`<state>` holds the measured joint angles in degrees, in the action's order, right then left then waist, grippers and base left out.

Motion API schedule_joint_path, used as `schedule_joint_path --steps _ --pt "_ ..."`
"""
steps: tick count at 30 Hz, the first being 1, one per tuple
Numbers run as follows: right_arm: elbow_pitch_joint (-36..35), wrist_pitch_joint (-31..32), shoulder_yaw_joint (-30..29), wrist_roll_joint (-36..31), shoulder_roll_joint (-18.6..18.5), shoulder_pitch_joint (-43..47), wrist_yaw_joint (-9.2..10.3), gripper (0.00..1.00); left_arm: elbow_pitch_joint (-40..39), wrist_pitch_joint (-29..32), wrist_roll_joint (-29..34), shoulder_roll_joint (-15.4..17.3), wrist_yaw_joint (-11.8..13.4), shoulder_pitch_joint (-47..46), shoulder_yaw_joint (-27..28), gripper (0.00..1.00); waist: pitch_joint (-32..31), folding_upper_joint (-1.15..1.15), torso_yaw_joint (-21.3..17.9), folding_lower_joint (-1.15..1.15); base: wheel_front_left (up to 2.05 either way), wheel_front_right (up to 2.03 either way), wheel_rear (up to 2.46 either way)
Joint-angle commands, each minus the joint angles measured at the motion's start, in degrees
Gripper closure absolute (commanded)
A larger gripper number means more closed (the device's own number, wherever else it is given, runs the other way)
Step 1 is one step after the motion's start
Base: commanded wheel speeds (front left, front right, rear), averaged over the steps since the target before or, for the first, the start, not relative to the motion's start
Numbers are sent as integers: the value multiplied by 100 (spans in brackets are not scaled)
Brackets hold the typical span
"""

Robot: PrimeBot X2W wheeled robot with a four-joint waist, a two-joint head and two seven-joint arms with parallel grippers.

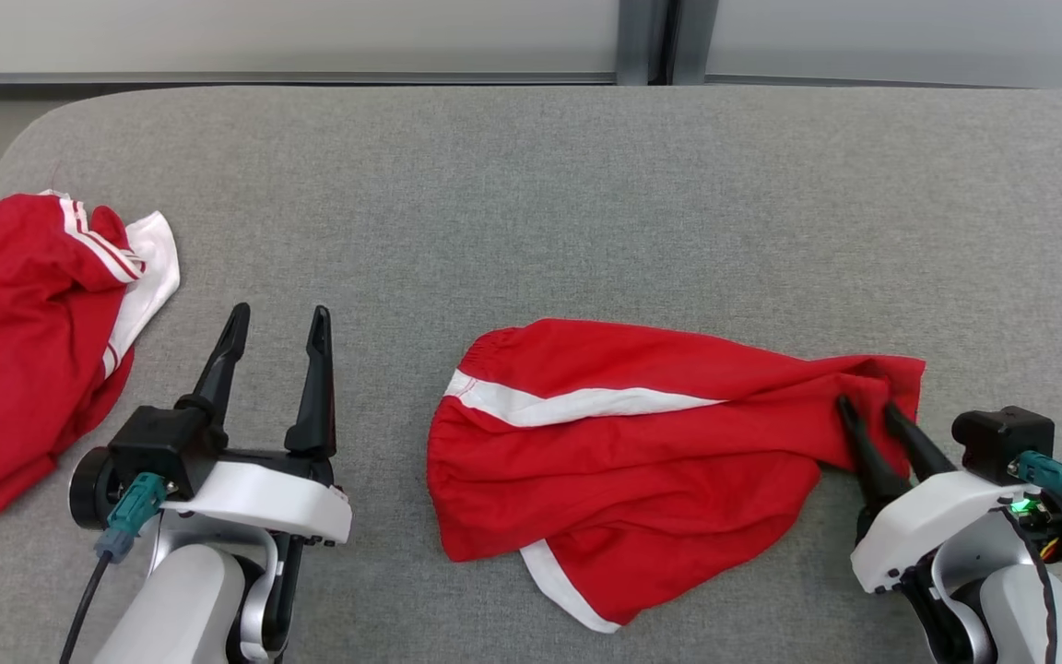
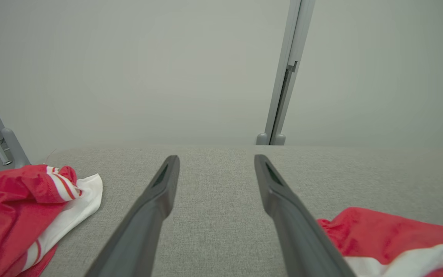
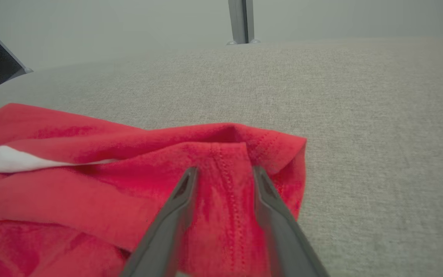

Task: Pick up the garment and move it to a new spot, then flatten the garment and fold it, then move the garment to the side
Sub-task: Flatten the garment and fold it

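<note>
Your red garment lies crumpled centre-right of head frame, on grey table. Right gripper at its right corner, fingers narrowly apart, straddling hem, nothing pinched yet; likely set there for lift. Left gripper wide, holding nothing, lower left. Right wrist view gives you stitched seam between fingers; head view adds second red garment, far left.

garment on the padded surface, right of centre; second garment far left; left hand between them
</note>
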<state>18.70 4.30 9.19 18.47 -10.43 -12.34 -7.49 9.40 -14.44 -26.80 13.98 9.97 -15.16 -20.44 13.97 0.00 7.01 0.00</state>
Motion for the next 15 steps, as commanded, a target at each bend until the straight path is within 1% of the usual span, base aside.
schedule_joint_path --steps 1,4,9,10,15 --pt "-19 -32 32 44 -65 -43 0 100 -13 -33 42 22 -7 -112 46 0 75 0 46 0 0 0 0" --pt "-257 -73 74 62 -124 46 0 100 -46 -50 93 -13 5 -155 63 0 134 0 43 0 0 0 0" --pt "-1048 8 13 -139 -184 406 0 100 -114 -69 162 -36 33 -196 124 0 198 0 -34 0 0 0 0" --pt "-1048 8 13 -139 -184 406 0 100 -114 -69 162 -36 33 -196 124 0 198 0 -34 0 0 0 0" --pt "-1623 497 200 -352 -242 1088 0 100 -146 -76 190 -32 35 -182 173 0 205 0 -106 0 0 0 0"
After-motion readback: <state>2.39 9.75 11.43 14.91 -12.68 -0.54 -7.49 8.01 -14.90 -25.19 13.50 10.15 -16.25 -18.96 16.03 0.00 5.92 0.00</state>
